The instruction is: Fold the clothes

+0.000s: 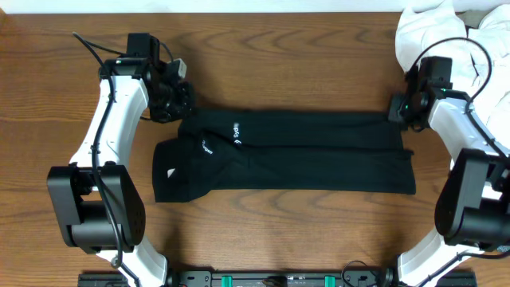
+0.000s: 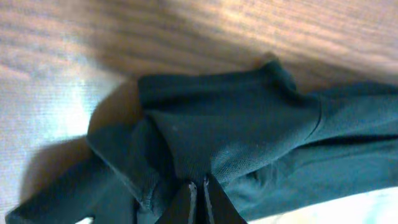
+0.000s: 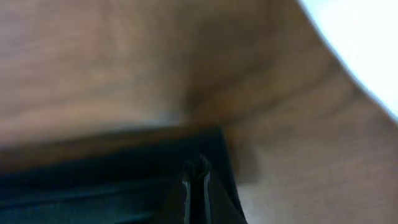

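Observation:
The clothes (image 1: 295, 155), a black garment, lie flat across the middle of the wooden table, folded lengthwise into a long band. Small white logo prints (image 1: 237, 132) show near its left end and a white tag (image 1: 170, 172) at the lower left. My left gripper (image 1: 177, 100) sits at the garment's far left corner, shut on a bunched pinch of the black fabric (image 2: 205, 134), its fingertips (image 2: 189, 193) closed together. At the far right corner my right gripper (image 1: 396, 110) is shut on the garment's edge (image 3: 124, 180), a small fold of cloth squeezed between the fingertips (image 3: 189, 186).
A pile of white garments (image 1: 434, 28) lies at the back right corner, close behind the right arm, and shows as a bright patch (image 3: 367, 56) in the right wrist view. Bare wooden tabletop (image 1: 303, 72) surrounds the black garment.

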{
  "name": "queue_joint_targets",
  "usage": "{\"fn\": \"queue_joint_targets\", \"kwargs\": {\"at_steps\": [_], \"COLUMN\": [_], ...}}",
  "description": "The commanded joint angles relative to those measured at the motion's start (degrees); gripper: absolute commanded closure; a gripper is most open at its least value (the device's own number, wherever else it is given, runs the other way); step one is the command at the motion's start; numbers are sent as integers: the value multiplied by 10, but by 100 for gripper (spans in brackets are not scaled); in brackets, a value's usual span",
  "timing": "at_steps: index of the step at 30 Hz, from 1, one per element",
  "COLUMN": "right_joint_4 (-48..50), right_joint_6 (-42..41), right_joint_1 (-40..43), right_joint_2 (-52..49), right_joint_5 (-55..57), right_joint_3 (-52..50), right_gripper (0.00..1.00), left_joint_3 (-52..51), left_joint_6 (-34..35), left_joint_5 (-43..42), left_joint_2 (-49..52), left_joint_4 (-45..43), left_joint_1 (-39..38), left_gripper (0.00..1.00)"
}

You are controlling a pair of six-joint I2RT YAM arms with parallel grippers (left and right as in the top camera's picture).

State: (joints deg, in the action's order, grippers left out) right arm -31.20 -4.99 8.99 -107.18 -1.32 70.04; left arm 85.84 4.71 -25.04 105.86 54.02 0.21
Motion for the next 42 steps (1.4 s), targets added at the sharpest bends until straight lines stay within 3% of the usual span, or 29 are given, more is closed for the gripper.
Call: {"fn": "queue_joint_targets", "kwargs": {"at_steps": [1,12,37,42], "right_joint_4": [-22,-77,-133,-75], "right_joint_6": [-1,-1,13,23], "right_joint_1": [10,28,27,26], "right_joint_2": [5,5,75,75], "right_joint_5": [52,58,28,9], "right_joint_3": [4,4,5,5], "right_gripper": [99,99,99,99], "left_joint_3": [-15,-106,-109,-109], "left_joint_6": [0,-26,-27,-27], "left_joint_5": [11,14,22,22], "left_joint_2": [-5,-3,-3,-3], "left_joint_4": [15,8,45,47], "left_joint_1": [2,2,6,6], "left_gripper": [94,94,94,94]}}
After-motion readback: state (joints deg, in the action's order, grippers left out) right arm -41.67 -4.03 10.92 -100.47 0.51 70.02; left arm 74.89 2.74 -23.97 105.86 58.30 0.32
